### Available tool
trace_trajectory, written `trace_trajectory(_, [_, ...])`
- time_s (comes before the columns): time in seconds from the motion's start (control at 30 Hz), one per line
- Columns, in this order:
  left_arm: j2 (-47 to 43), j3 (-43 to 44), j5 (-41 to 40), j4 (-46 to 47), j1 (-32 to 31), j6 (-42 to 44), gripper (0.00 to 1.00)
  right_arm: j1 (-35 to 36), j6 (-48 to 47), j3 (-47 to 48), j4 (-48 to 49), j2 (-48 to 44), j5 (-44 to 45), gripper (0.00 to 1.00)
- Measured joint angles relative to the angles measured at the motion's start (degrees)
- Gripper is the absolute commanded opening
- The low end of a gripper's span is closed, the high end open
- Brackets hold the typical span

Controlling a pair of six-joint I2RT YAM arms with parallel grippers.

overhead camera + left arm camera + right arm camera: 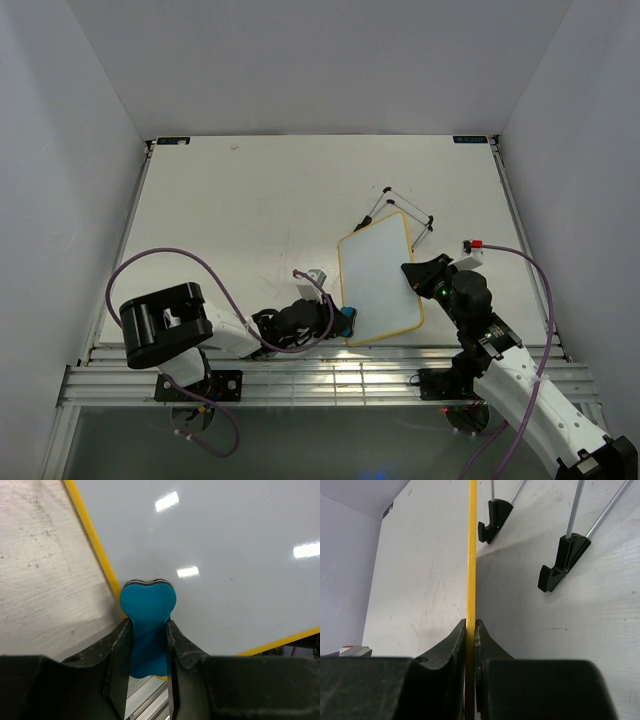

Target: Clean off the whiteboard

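Wiping looks finished — whiteboard (375, 280), 4 o'clock on the counter (240, 210), is pinched edge-on by the right hand (470, 630); eraser (147, 602) is clamped in the left hand (148, 630) at its 7 o'clock corner. Release is probably called for next.

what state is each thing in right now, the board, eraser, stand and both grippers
small white rectangular whiteboard with yellow frame: no marks showing, right edge clamped
blue bone-shaped eraser: gripped, tip against the board beside the frame
black wire stand: sticking out past the board's far end
left gripper: shut on the eraser
right gripper: shut on the board's frame
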Motion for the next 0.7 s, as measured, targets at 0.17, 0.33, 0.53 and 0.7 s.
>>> trace_trajectory(0.17, [0.98, 1.77, -6.75, -2.58, -3.45, -3.65, 0.0, 0.0, -0.11, 0.59, -0.04, 0.0, -0.42, 0.08])
trace_trajectory(0.33, [1.31, 3.89, -10.01, -5.97, -4.79, -6.14, 0.0, -0.02, -0.11, 1.25, -0.13, -0.02, -0.63, 0.08])
trace_trajectory(0.53, [-1.38, 9.25, -12.28, -18.56, -5.81, -6.56, 0.0, 0.0, 0.02, 1.22, -0.07, -0.22, -0.92, 0.08])
trace_trajectory(0.7, [-3.45, 13.88, -13.38, -29.05, -6.62, -2.95, 0.0, 0.02, 0.31, -0.02, 1.33, -0.24, -2.23, 0.08])
